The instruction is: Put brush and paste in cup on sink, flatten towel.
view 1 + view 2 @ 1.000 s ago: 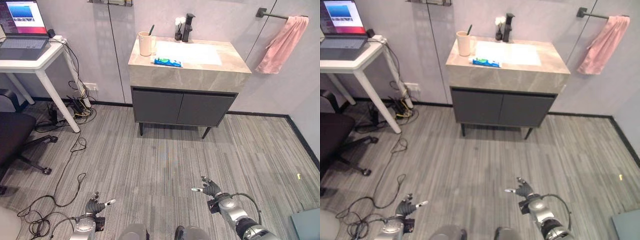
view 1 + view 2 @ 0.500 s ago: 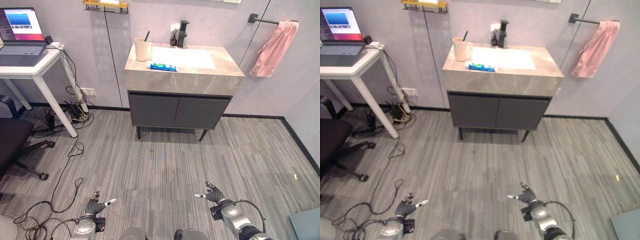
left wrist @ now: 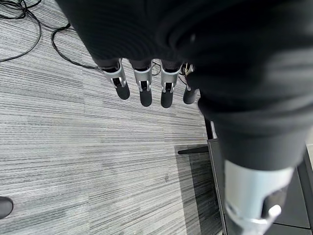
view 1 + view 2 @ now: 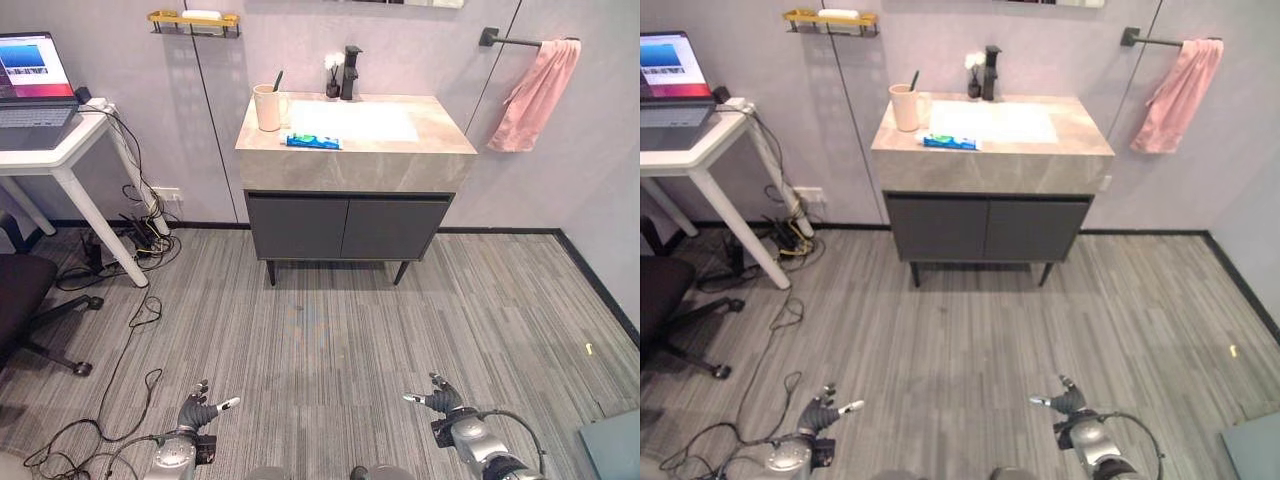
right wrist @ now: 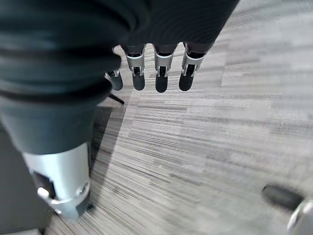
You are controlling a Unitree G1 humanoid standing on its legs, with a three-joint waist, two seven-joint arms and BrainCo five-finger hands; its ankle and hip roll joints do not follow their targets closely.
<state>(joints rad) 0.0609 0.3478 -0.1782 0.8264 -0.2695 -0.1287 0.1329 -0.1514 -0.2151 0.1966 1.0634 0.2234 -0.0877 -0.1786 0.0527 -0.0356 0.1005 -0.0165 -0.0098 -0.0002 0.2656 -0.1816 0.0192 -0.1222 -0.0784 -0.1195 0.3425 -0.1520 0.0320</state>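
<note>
A beige cup (image 4: 266,107) with a dark brush (image 4: 277,80) standing in it sits at the left rear of the sink counter (image 4: 355,155). A blue paste tube (image 4: 312,142) lies flat on the counter just right of the cup. A pink towel (image 4: 534,83) hangs bunched on a wall bar (image 4: 503,39) at the far right. My left hand (image 4: 198,411) and right hand (image 4: 441,400) hang low over the floor, far from the counter, both open with straight fingers (image 3: 142,88) and empty.
A white desk (image 4: 60,140) with a laptop (image 4: 30,85) stands at the left, cables (image 4: 130,230) trailing under it. A black chair (image 4: 25,300) sits at the near left. A tap (image 4: 350,72) stands behind the white basin (image 4: 352,120). Grey striped floor (image 4: 330,320) lies between me and the cabinet.
The whole picture has shifted: the sink cabinet now shows lower and more centred, so the camera moved. Both hands stay low and open.
</note>
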